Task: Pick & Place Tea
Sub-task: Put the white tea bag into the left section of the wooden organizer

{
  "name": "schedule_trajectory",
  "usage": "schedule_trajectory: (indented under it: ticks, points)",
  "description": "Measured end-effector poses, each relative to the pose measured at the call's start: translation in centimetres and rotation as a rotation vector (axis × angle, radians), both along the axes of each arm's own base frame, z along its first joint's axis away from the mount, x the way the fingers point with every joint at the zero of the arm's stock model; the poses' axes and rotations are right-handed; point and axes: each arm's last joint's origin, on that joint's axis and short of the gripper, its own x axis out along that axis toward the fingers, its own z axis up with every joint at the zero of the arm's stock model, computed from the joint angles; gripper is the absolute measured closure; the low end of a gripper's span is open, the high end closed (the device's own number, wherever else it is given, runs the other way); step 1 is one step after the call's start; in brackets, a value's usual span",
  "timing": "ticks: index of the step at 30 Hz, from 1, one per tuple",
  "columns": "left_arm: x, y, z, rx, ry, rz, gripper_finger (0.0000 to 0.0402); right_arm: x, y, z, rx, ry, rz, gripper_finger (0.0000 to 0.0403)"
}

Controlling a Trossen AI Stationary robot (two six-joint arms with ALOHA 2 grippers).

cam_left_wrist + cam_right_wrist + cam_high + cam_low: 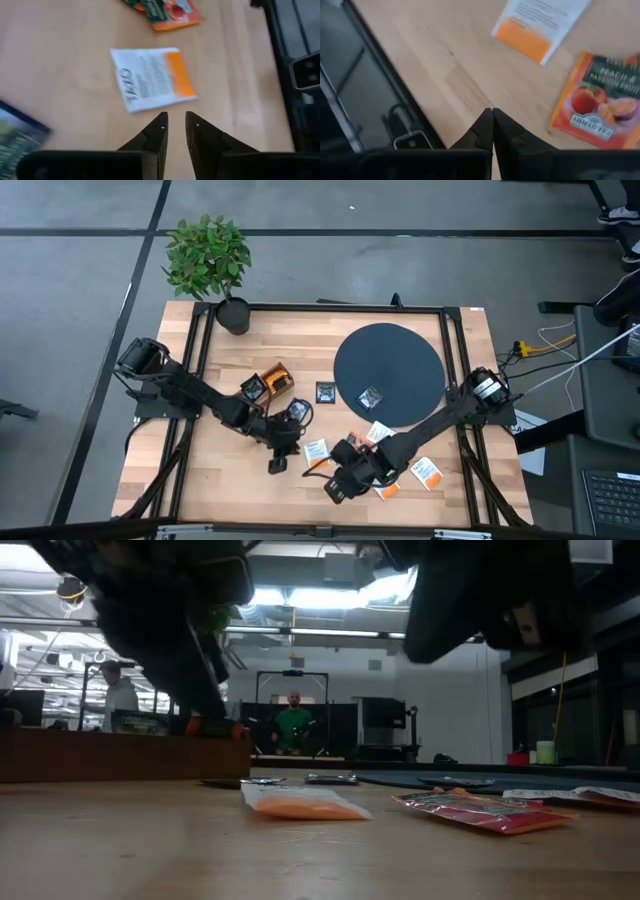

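Note:
Several small flat tea sachets lie on the wooden table. A white one with an orange band lies flat just ahead of my left gripper, whose fingers stand a narrow gap apart with nothing between them. A red-orange sachet and a dark blue one lie nearby. My right gripper is shut and empty near the table's near edge, beside a red-orange peach sachet and another white sachet. In the high view, my left gripper and right gripper hover side by side.
A large dark round disc lies on the right half of the table with one sachet on it. A small brown box sits left of centre. A potted plant stands at the far left corner. A black frame runs along the table's edge.

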Motion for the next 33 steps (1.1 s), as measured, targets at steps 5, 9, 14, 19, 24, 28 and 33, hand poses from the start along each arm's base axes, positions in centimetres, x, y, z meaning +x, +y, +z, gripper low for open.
schedule_trajectory:
  ticks: [5,9,14,19,24,28,33]
  points:
    - [0.6,1.6,0.0,0.01,-0.002,0.008,0.032,-0.2,0.5,-1.3,-0.012,-0.103,-0.059,0.0391]
    - [1.1,3.0,-0.2,-0.018,0.015,0.07,0.029,-0.3,0.7,-1.8,-0.138,-0.14,0.104,0.0394]
    - [1.5,4.6,-0.6,-0.169,0.082,0.209,0.026,-0.2,0.5,-2.4,-0.32,-0.139,0.295,0.0398]
    - [1.9,5.9,-0.8,-0.342,0.152,0.241,0.0254,-0.1,0.2,-3.0,-0.476,-0.13,0.448,0.04]
    - [2.4,6.5,-0.4,-0.433,0.131,0.262,0.0257,0.0,-0.2,-4.7,-0.623,-0.062,0.617,0.0401]
    - [2.6,6.9,-0.2,-0.483,0.139,0.313,0.0264,0.1,-0.2,-6.5,-0.726,-0.019,0.775,0.0401]
    - [2.6,7.1,-0.2,-0.531,0.162,0.376,0.0274,0.3,-0.2,-6.4,-0.775,-0.025,0.853,0.0401]
